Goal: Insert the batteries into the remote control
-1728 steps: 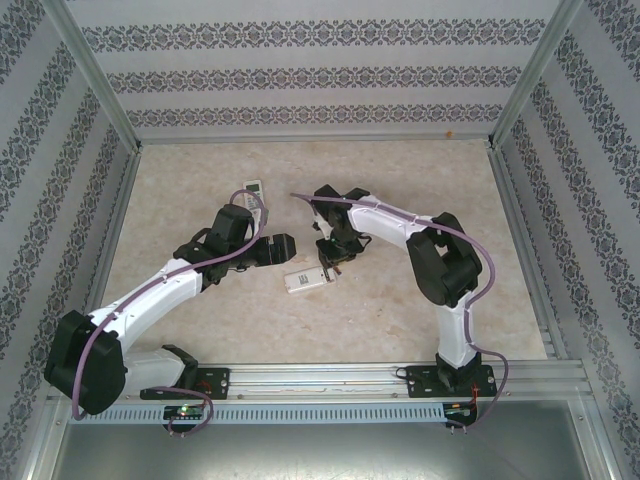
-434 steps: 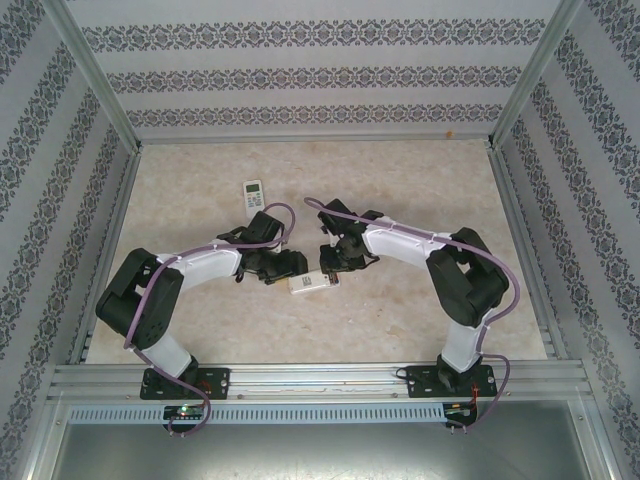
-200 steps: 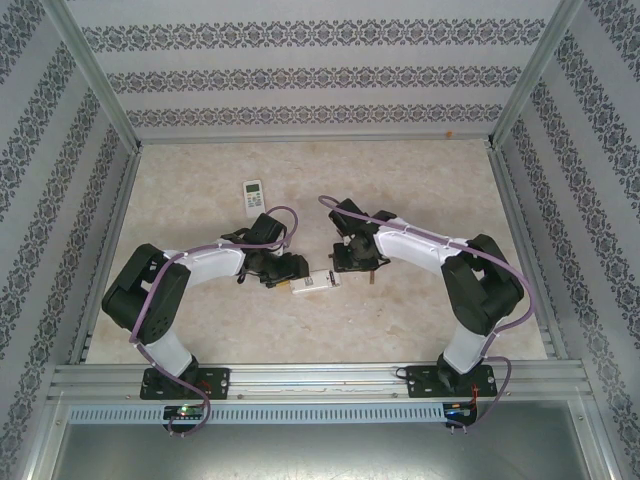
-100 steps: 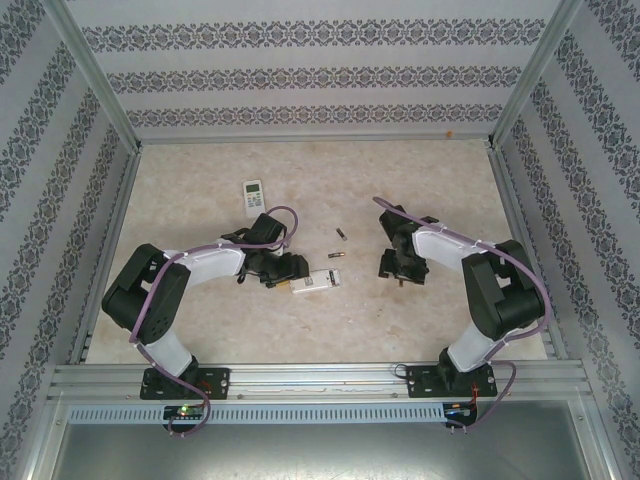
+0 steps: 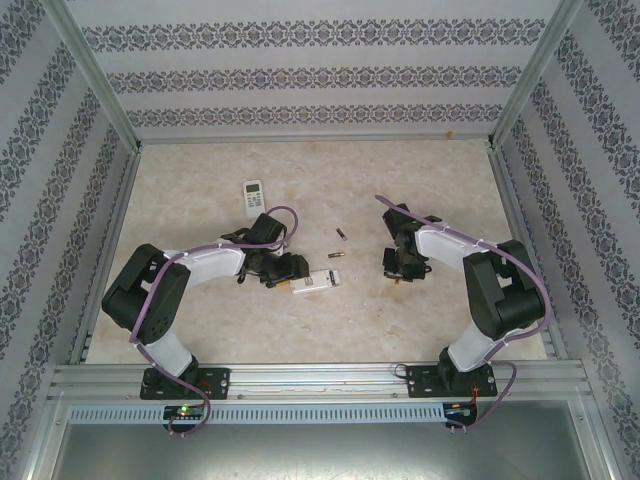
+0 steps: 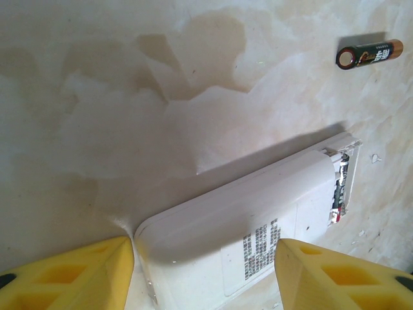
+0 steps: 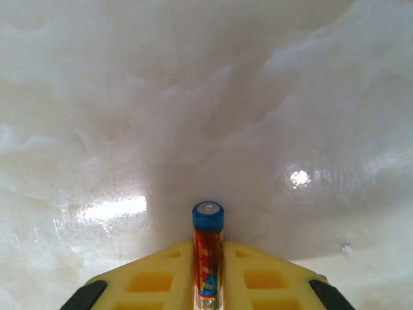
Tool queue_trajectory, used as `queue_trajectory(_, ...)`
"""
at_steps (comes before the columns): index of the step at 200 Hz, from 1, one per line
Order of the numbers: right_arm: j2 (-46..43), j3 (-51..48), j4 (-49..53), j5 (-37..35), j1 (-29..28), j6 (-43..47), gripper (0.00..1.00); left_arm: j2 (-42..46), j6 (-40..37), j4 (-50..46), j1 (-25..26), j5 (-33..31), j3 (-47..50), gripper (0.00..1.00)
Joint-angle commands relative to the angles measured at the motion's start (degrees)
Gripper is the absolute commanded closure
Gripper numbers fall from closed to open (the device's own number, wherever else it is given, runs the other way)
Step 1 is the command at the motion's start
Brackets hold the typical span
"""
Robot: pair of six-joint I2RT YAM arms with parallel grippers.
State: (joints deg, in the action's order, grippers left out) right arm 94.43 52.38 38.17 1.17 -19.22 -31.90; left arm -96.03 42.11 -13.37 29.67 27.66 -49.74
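The white remote [image 5: 316, 283] lies face down near the middle of the table [image 5: 430, 180]. The open battery compartment [image 6: 339, 188] is at its far end, with one cell seated inside. The left gripper [image 6: 203, 248] has its yellow fingers part open at the remote's near end, one by its corner and the other over its body.

Seen from above, one loose battery [image 5: 333, 256] lies just beside the remote at 1 o'clock. A second loose battery [image 5: 342, 235] lies a little farther out the same way. At 3 o'clock, well apart from the remote, the right gripper [image 7: 208, 253] is pinched tight on a red-and-blue battery [image 7: 208, 223], which lies along the fingers with only its blue end protruding. A second remote [image 5: 253, 193] sits at 11 o'clock.

The likely trouble is seating. So little of the held cell sticks out that the fingers may strike the compartment wall before it drops in. Pressing on the far end could also pivot the remote, since its near end is not clamped. A nudge could set the nearby loose battery rolling.

The left wrist view sees the compartment edge-on, so I cannot make out the empty slot or its contacts. The held cell's polarity markings are unreadable, and its rear end is cut off.
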Motion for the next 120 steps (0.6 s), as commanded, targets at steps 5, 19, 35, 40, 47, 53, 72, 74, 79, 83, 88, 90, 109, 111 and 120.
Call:
queue_trajectory(5,-0.98,0.65,-0.68,4.45,0.16,2.85,0.86,-1.66,0.06,2.01,0.8,0.82,-0.17,0.4)
queue_trajectory(19,-2.64,1.18,-2.32,5.55,-0.18,6.13,0.89,-1.49,-0.34,2.16,0.81,0.77,-0.23,0.39)
queue_trajectory(35,-6.41,1.32,-5.67,4.64,-1.44,13.58,0.9,-0.39,-1.93,1.39,0.77,0.05,-0.5,0.39)
queue_trajectory(40,-7.96,1.23,-7.08,4.16,-2.03,16.92,0.9,0.33,-2.86,1.13,0.78,-0.28,-0.66,0.39)
queue_trajectory(47,-10.32,0.87,-9.31,3.11,-3.1,22.75,0.9,1.47,-4.16,0.63,0.69,-0.94,-0.81,0.38)
queue_trajectory(53,-12.35,0.56,-11.16,2.3,-4.24,28.02,0.9,2.6,-5.49,0.07,0.71,-1.59,-0.99,0.37)
queue_trajectory(72,-18.14,-1.59,-15.65,5.65,-7.16,50.75,0.9,6.13,-10.81,-2.03,0.59,-3.66,-1.6,0.33)
queue_trajectory(74,-18.63,-1.93,-15.62,6.62,-7.46,53.82,0.9,6.47,-11.43,-2.2,0.59,-3.84,-1.7,0.33)
queue_trajectory(79,-19.84,-2.58,-15.01,8.8,-8.18,61.3,0.91,7.18,-12.67,-2.51,0.58,-4.29,-1.8,0.33)
queue_trajectory(83,-20.56,-3.23,-13.93,9.98,-8.82,67.24,0.91,7.8,-13.54,-2.67,0.59,-4.55,-1.75,0.32)
queue_trajectory(88,-21.35,-3.58,-11.36,11.91,-9.76,75.07,0.94,8.56,-14.66,-2.72,0.51,-4.79,-1.67,0.32)
queue_trajectory(90,-21.56,-3.66,-9.96,12.58,-10.13,77.85,0.94,8.95,-15.07,-2.74,0.46,-4.83,-1.61,0.31)
queue_trajectory(109,-21.61,-3.58,0.81,12.51,-14.0,94.6,0.96,11.46,-18.32,-1.52,0.26,-4.82,-0.79,0.3)
queue_trajectory(111,-21.47,-3.42,1.83,12.47,-14.31,95.1,0.96,11.74,-18.6,-1.3,0.33,-4.81,-0.73,0.3)
queue_trajectory(120,-20.85,-2.79,6.36,12.48,-15.6,97.64,0.96,12.95,-19.72,-0.01,0.28,-4.89,0.12,0.29)
